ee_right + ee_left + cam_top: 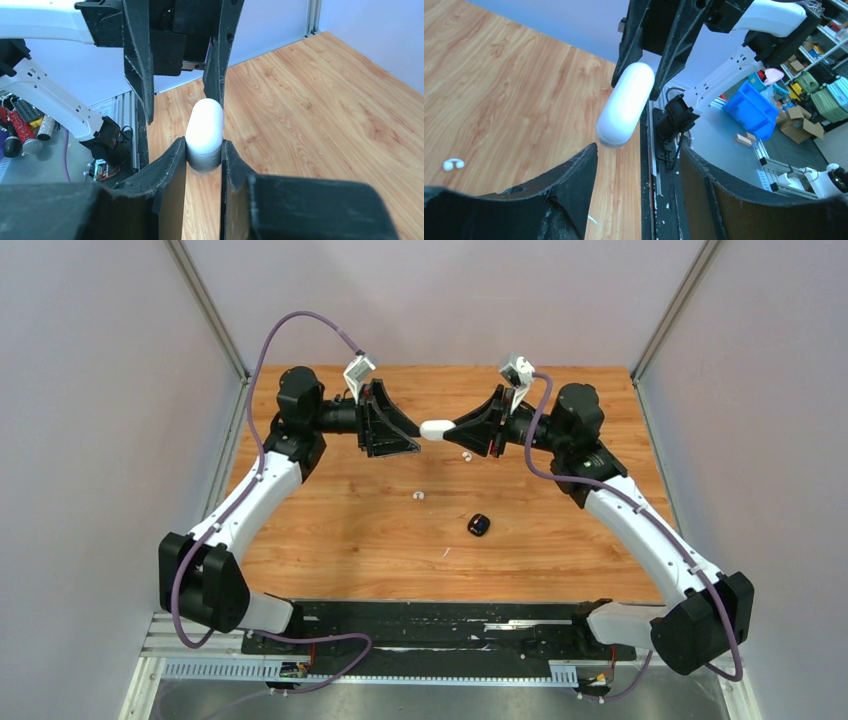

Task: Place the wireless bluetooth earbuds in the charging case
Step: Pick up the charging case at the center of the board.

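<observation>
A white pebble-shaped charging case [436, 429] is closed and held above the table by one end in my right gripper [457, 428]. In the right wrist view the case [205, 125] is pinched between the gripper [204, 152] jaws. My left gripper [410, 432] is open and faces the case's free end, just short of it. In the left wrist view the case [626, 105] hangs just beyond the open gripper [639, 157]. Two tiny white earbuds [466, 455] [418, 495] lie on the table; one shows in the left wrist view [453, 164].
A small black case [479, 525] lies on the wooden table [330, 540] nearer the front. A tiny white scrap [446, 552] lies in front of it. Grey walls enclose the table on three sides.
</observation>
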You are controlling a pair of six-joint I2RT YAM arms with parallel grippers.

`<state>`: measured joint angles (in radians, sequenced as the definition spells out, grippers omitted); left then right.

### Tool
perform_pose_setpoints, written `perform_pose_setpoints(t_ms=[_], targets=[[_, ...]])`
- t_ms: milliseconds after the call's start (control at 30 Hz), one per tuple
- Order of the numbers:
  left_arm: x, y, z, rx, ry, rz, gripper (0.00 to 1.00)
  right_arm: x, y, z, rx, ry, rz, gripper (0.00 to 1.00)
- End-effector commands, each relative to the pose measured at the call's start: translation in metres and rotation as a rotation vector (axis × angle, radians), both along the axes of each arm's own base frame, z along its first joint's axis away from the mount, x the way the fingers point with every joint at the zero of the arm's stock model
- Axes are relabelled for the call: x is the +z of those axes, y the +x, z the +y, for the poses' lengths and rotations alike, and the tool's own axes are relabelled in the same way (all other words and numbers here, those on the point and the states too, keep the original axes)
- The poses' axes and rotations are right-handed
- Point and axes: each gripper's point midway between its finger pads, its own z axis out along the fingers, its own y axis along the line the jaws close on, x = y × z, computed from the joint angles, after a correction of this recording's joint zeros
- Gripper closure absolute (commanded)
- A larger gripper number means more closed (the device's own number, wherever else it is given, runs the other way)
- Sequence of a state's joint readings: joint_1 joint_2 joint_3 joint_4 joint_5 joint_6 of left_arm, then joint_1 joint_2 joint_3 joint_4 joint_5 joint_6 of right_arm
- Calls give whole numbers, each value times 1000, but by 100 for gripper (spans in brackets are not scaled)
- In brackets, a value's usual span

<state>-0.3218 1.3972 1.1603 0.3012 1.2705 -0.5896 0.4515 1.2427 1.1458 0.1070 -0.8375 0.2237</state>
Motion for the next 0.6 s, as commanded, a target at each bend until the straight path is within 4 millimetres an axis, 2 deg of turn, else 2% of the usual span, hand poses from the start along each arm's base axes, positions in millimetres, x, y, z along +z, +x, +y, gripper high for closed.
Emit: perform_pose_setpoints(t_ms=[0,333,467,567], targets=[[27,-8,-5,-41,-30,-83,33,32,-5,6,13,69,-68,100],[23,4,-11,-19,-29,-88,39,35,-13,14,24,78,-67,100],[24,4,-13,-41,-31,-93,52,32,-11,16,10,74,-65,100],[25,1,-13,-54,-32,-99,66,27,-6,17,-10,70,-58,100]])
